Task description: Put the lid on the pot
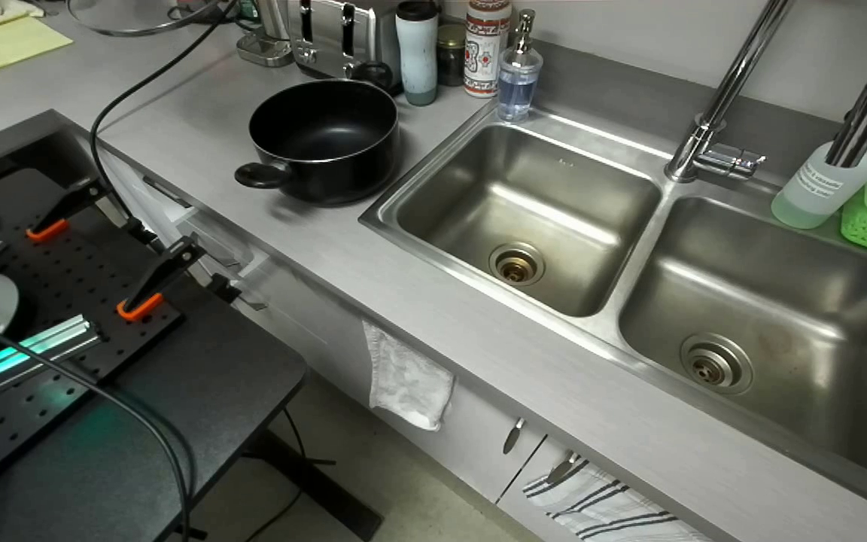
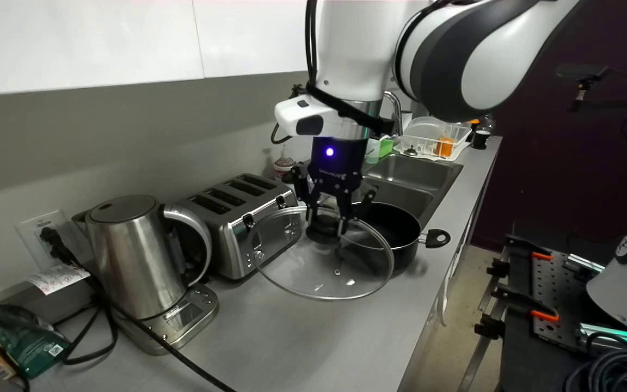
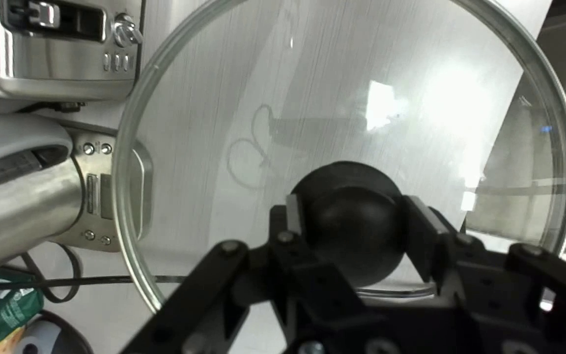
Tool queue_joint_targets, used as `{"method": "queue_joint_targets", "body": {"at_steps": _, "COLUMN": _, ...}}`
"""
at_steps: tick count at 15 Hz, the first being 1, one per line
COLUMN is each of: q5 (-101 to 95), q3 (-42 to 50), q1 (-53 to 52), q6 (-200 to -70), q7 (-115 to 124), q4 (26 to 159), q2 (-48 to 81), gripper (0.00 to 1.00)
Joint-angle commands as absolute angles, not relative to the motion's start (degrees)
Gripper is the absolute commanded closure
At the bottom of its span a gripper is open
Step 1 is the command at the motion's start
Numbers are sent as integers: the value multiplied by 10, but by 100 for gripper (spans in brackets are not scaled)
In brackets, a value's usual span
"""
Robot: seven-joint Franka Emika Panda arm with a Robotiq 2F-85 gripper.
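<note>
My gripper (image 2: 326, 222) is shut on the dark centre knob of the glass lid (image 2: 313, 272) and holds it in the air above the counter. In the wrist view the fingers (image 3: 354, 216) press on both sides of the knob, and the see-through lid (image 3: 322, 98) with its metal rim spreads under them. The black pot (image 1: 339, 177) stands upright and uncovered on the counter, its inside visible. In an exterior view the pot (image 2: 407, 256) is partly behind the lid, which hangs on the kettle side of it. The gripper does not show in the other exterior view.
The steel toaster (image 2: 248, 223) and kettle (image 2: 134, 256) stand along the wall beside the lid. A tumbler (image 1: 418, 56) and soap dispenser (image 1: 518, 79) stand behind the pot. The sink (image 1: 433, 260) lies beside the pot. A black cable (image 2: 172, 354) crosses the counter.
</note>
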State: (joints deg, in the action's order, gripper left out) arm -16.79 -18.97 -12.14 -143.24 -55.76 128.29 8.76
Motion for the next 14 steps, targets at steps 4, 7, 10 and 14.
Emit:
{"method": "queue_joint_targets", "body": {"at_steps": 4, "q5": -28, "q3": -166, "q1": -108, "q6": -1341, "q7": -526, "q4": 1238, "q2": 56, "gripper": 74}}
{"method": "queue_joint_targets", "body": {"at_steps": 7, "q5": 7, "q3": -152, "q1": -99, "q6": -1330, "q7": -496, "q4": 1233, "q2": 55, "gripper": 74}}
{"method": "queue_joint_targets", "body": {"at_steps": 10, "q5": 26, "q3": -139, "q1": -90, "q6": -1342, "q7": -465, "q4": 1246, "q2": 45, "gripper": 74}}
{"method": "queue_joint_targets", "body": {"at_steps": 14, "q5": 34, "q3": -123, "q1": -82, "q6": -1356, "q7": -380, "q4": 1264, "q2": 39, "gripper": 74}}
